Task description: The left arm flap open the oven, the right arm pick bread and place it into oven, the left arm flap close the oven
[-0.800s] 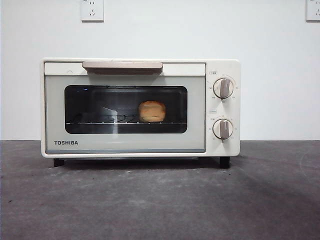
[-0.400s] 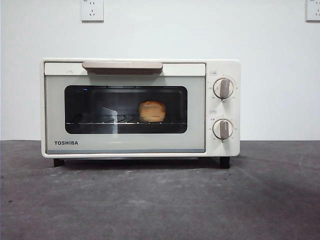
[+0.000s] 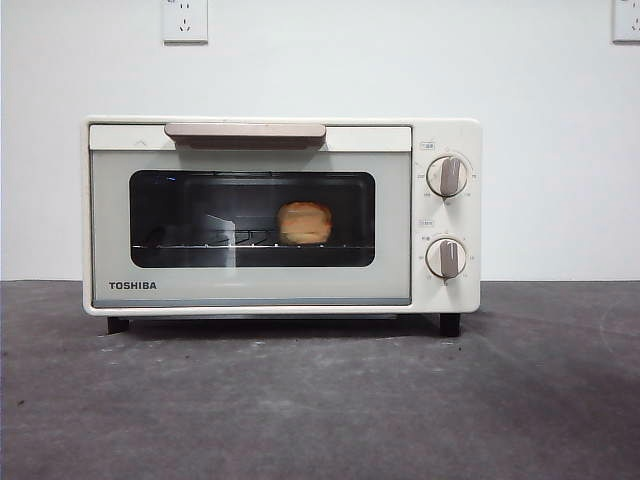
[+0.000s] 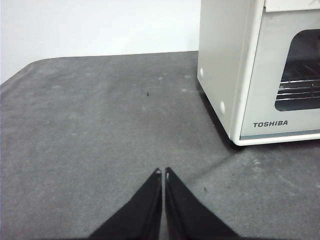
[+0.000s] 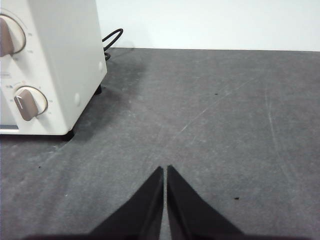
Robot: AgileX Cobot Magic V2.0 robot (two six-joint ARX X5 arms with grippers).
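Plain white wall w/ two sockets behind, dark grey tabletop (image 3: 320, 400) below. Bread (image 3: 304, 222) sits on the wire rack (image 3: 250, 243) inside the oven (image 3: 280, 215), right of the window's centre, seen through the dark glass. Oven door (image 3: 250, 225) is flush shut, bar handle (image 3: 245, 131) up top, both knobs (image 3: 446, 176) pointing roughly upright. Judging by this, the bread is placed and the door flapped closed, so the task looks done or as good as; the loaf sits mid-rack prob. so the door clears it.

Left gripper (image 4: 162, 172) is off to the oven's left side, well apart from it, low over bare tabletop, pointing along the surface w/ the oven's side wall and TOSHIBA corner ahead. Fingers pressed together, tips nearly touching, holding nothing.

Right gripper (image 5: 165, 170) mirrors it on the knob side, also well apart, low and level, power cable (image 5: 111, 41) visible behind the oven. Fingers likewise pinched together, empty. Neither arm shows in the front view, so both look parked, clear of the door's swing.
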